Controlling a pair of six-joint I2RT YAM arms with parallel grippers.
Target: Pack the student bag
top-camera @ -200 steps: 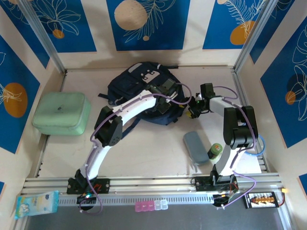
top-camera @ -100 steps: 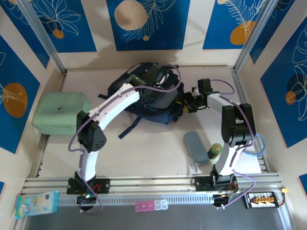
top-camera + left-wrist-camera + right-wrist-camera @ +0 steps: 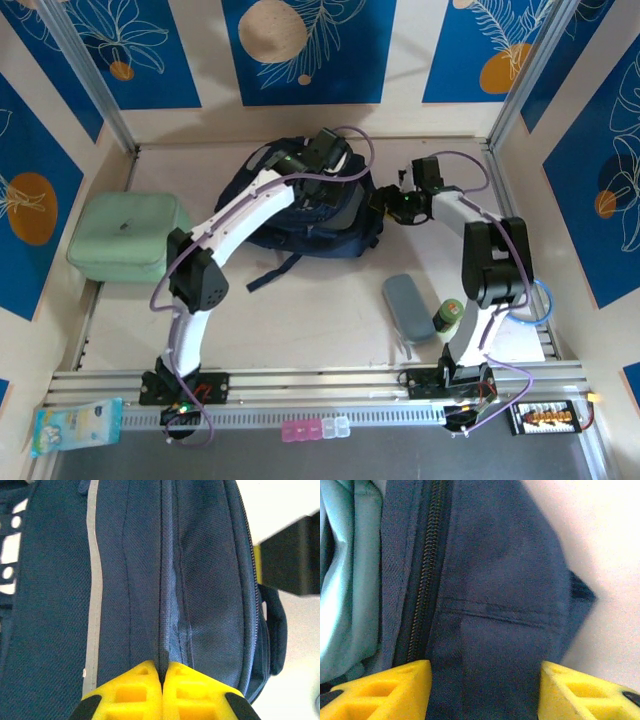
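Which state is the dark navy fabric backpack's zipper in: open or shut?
Open, at least partly: beside the dark navy fabric backpack, its zipper teeth lie parted from pale teal lining.

table (image 3: 330, 300): pale | on it: student bag (image 3: 330, 225); mint-green case (image 3: 128, 238); grey pouch (image 3: 408, 305); green bottle (image 3: 448, 317)

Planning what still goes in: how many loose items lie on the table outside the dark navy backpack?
3: a mint-green rounded case at the left, a grey-blue pencil pouch near the right arm's base, a small green-capped bottle beside it. The arms may hide others.
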